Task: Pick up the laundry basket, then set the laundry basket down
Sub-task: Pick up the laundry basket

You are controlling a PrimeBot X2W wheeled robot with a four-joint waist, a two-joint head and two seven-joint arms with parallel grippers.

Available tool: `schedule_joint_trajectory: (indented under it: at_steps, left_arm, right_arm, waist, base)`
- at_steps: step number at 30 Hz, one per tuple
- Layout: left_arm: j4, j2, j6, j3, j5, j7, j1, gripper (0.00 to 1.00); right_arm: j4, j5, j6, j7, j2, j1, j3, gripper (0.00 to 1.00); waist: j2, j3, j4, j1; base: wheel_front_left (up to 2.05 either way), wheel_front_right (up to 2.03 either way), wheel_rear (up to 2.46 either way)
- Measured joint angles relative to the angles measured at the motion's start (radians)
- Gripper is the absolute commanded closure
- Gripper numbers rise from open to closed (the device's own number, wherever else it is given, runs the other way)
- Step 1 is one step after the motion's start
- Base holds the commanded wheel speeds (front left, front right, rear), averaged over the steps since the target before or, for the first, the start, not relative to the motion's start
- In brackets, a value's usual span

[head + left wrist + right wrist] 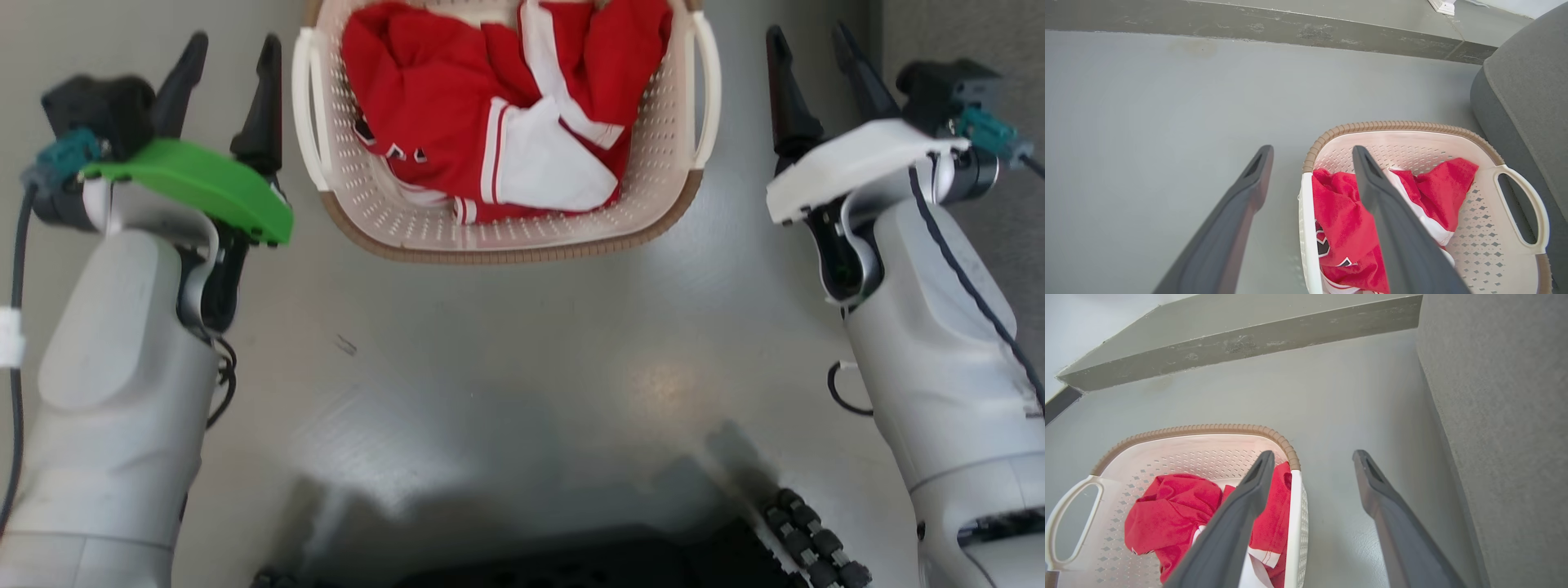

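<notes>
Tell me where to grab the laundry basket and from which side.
Best grip on the laundry basket: its loop handles, left end effector on the left handle, right end effector on the right handle, each closing in from its outer side. Both loops stand open beside the rim; red clothing fills the middle.

The head camera looks straight down, the wrist cameras closely along left gripper (233, 41) and right gripper (808, 31), all sharing the laundry basket (506, 233) between them.
</notes>
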Motion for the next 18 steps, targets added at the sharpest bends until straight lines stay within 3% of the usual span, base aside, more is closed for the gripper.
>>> schedule_joint_trajectory:
  at_steps: [18]
  left_arm:
    - [0.157, -0.019, 0.0, -0.118, -0.052, 0.031, -0.156, 0.0]
  right_arm:
    - [0.183, 0.035, 0.018, 0.004, 0.005, -0.197, 0.072, 0.0]
  waist:
    - [0.0, 0.201, 0.004, 0.0]
  base:
    - [0.0, 0.0, 0.0]
